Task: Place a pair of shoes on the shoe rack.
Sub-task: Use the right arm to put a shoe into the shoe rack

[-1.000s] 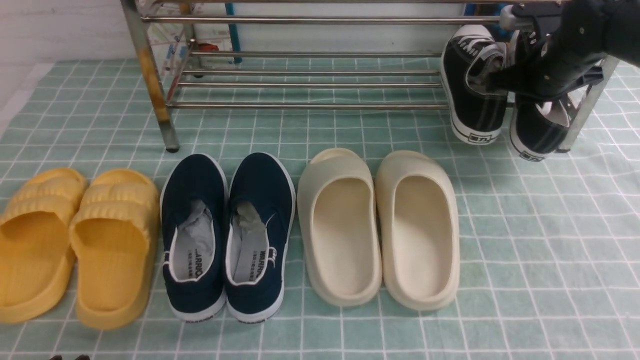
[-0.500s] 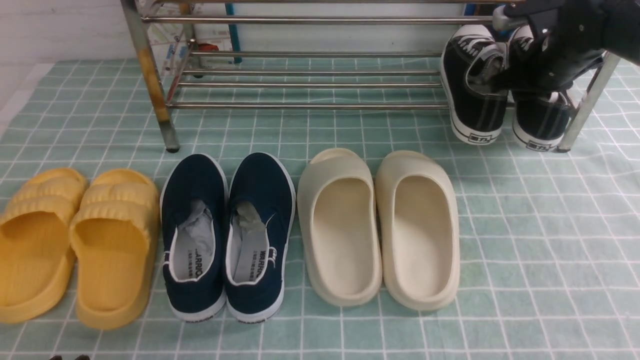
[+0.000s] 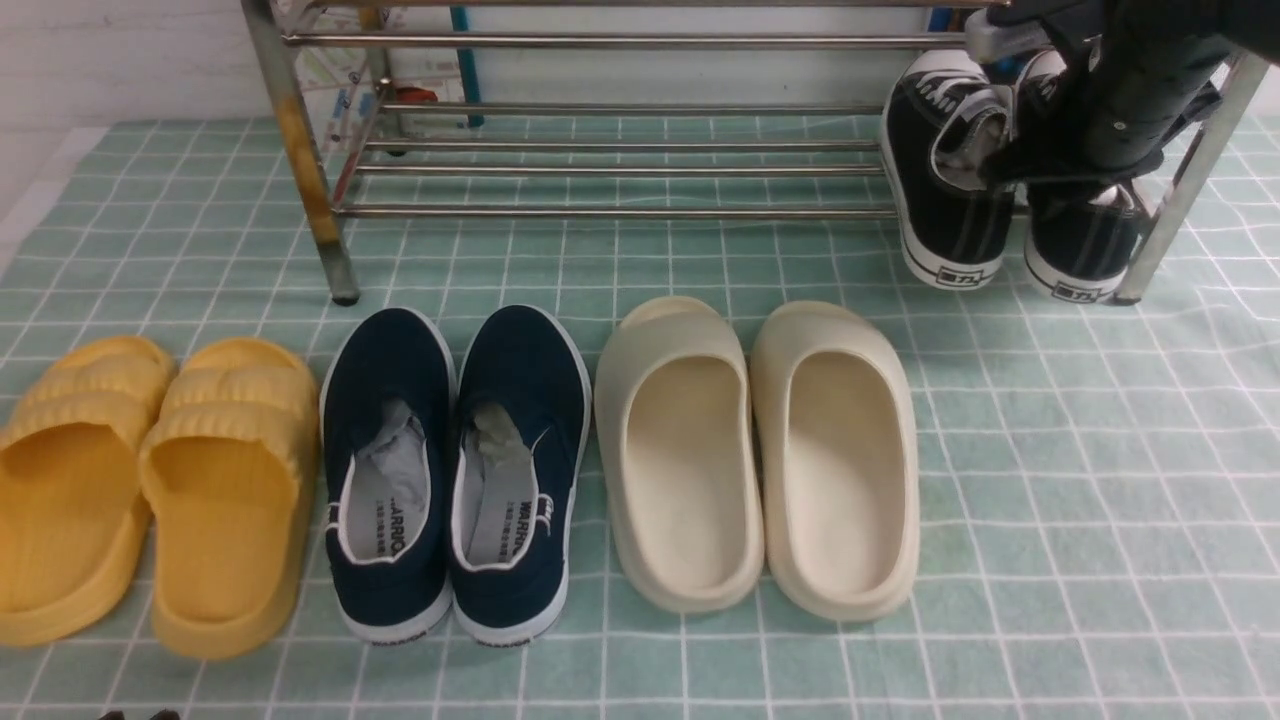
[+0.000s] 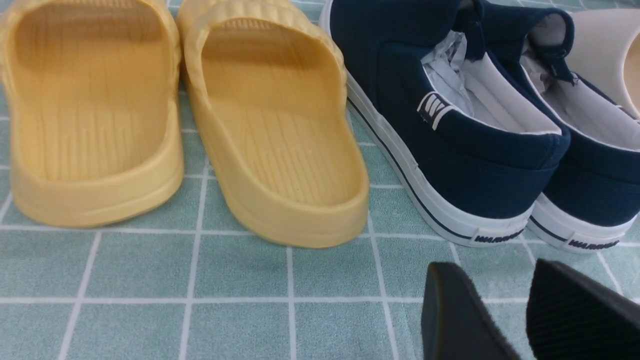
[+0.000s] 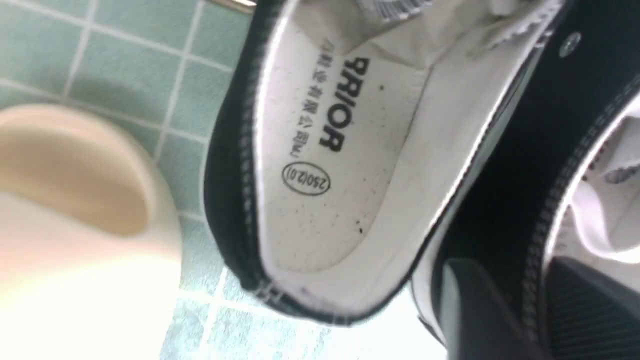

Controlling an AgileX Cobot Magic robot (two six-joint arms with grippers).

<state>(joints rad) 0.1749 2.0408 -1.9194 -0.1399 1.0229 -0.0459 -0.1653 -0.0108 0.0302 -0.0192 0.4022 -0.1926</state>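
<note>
At the right end of the shoe rack (image 3: 620,210), low shelf: both black canvas sneakers (image 3: 950,200) lean on the bars under my right gripper (image 5: 522,310).

Their heels face me, low by the front bar, and their toes slope up toward the back. My right fingers (image 5: 465,315) straddle what looks like the stitched collar of the right-hand sneaker (image 3: 1085,240); whether they pinch it or stand loose, I cannot tell. My left gripper (image 4: 515,320) hangs with its fingers apart, holding nothing, over the green checked cloth (image 3: 1100,500) near the navy slip-ons (image 3: 455,470). I judge the sneakers light, with soft canvas above and stiff rubber at the sole and toe cap. The collar folds under a pinch, so the heel counter would give a firmer hold. Round steel bars look slick, so a heel could slide forward.
</note>
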